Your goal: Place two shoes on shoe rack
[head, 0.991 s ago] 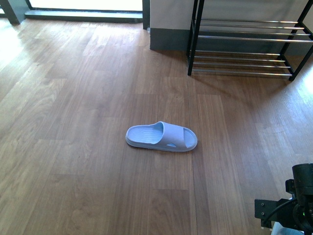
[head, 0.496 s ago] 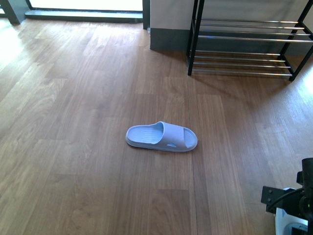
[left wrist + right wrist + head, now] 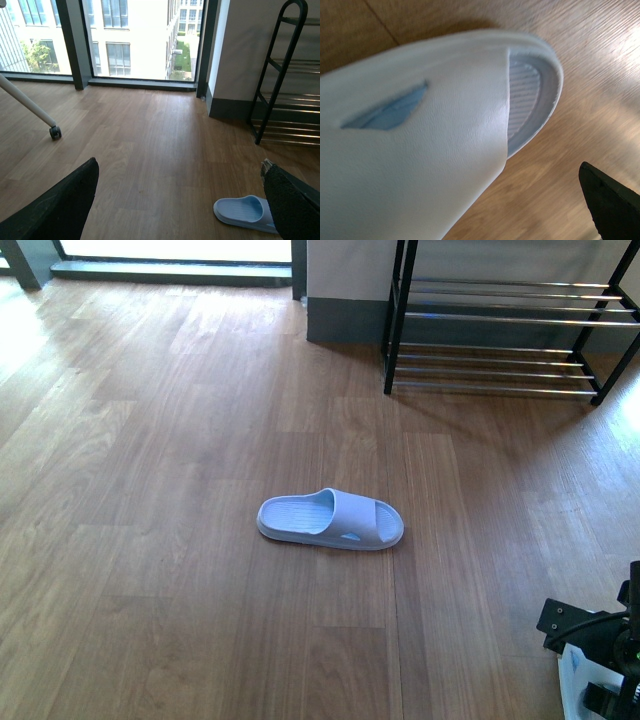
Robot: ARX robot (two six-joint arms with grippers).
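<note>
- Brown wood-plank floor [image 3: 150, 540] ran across the whole scene, glare washing out its far left corner.
- One pale blue slide [image 3: 330, 519] lay flat on the planks mid-floor, sole down, lengthwise left to right, open toe pointing right.
- The shoe rack [image 3: 500, 330] stood on the floor at the far right, by the wall, well apart from that slide.
- A second slide [image 3: 420, 150] showed at the near right; whether it touched the floor was unclear.
- A small caster [image 3: 55, 132] sat on the boards near the window.

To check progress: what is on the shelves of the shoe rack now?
The shoe rack shows only bare chrome bars on the tiers in view; its upper part is cut off. One blue slide lies on the floor.
</note>
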